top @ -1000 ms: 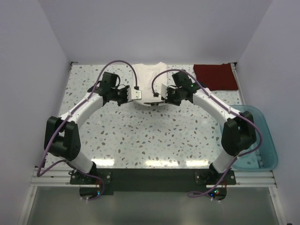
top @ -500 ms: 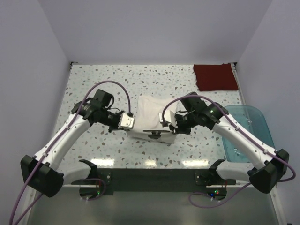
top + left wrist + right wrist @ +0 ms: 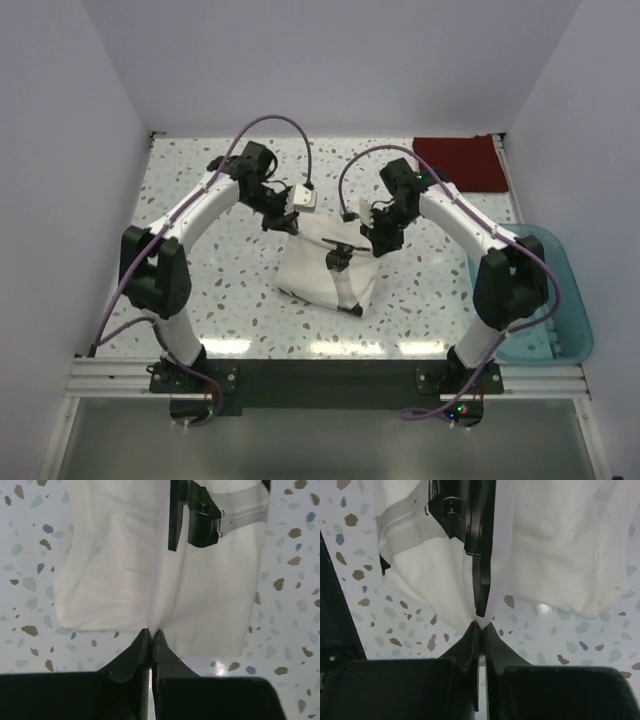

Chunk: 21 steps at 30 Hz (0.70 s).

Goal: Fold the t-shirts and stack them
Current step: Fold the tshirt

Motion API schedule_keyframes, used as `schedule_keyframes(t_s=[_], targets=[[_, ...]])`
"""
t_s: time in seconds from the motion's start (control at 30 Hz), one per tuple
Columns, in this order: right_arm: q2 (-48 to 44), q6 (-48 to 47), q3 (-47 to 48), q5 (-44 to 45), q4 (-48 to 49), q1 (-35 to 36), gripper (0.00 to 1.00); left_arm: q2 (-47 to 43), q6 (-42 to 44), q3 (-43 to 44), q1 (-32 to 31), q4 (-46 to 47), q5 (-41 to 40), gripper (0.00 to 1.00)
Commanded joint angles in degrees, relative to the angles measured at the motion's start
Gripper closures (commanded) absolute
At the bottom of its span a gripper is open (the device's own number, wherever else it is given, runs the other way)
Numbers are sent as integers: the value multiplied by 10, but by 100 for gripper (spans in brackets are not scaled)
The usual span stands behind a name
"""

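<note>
Held above the table, with left gripper and right gripper pinched shut on white t-shirt draping at centre (dark red t-shirt folded at 1 o'clock): mid-fold, next wanting even lay-down, then release.

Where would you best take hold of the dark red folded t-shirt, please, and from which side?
Probably pinch the dark red t-shirt at its near edge, from the near side: it lies flat in the table's far right corner, so far and right edges are boxed in.
</note>
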Motion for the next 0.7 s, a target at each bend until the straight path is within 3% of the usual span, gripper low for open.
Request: schedule_keyframes(t_s=[0.0,0.07,0.1,0.3,0.53,0.67], targets=[[50,-32,73,-4,1,-25,100,74,-13,114,23,40,21,100],[102,-30,97,2,14,-31,100,139,-15,149,32,45,25,100],[160,-24,145,12,25,-42,100,217,-19,204,45,49,20,100],[283,-14,211,53,73,-57,100,302,-24,244,49,50,1,100],[344,-13,241,62,105,-40,100,274,-60,146,49,78,1,100],[326,-15,205,45,107,-10,100,164,-76,0,51,101,19,100]])
